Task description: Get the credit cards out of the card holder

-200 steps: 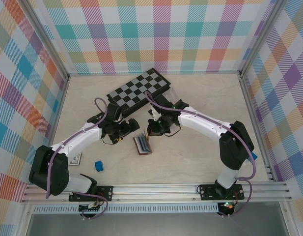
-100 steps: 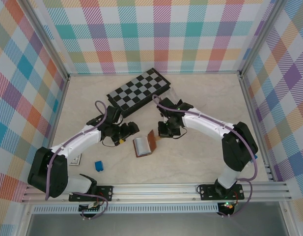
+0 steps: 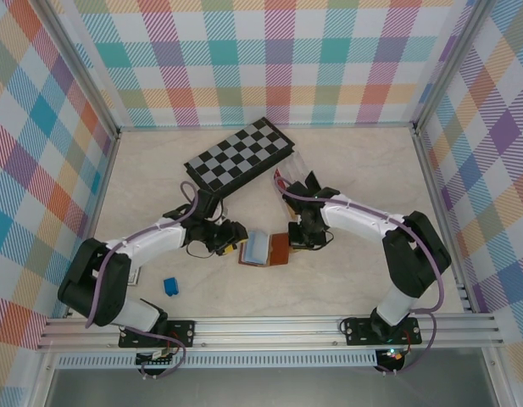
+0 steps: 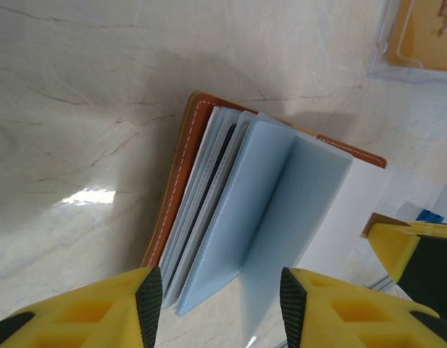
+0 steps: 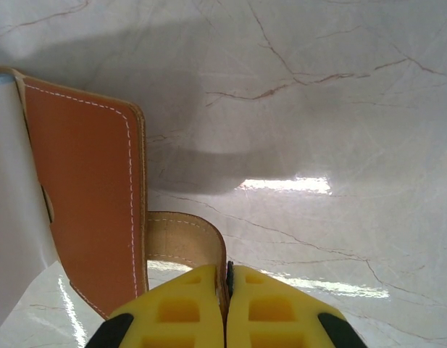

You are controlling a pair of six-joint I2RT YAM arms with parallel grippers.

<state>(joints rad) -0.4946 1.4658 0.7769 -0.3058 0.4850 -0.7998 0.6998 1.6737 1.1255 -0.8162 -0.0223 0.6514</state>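
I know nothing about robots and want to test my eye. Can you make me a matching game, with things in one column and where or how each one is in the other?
Things:
1. chessboard
2. card holder
3. blue block
4. right gripper

Places or states:
A. lying open in the middle of the table
B. shut on the holder's tab
C. at the far side, lying at an angle
D. near the front edge, on the left

Pairs: 1-C, 2-A, 3-D, 4-B
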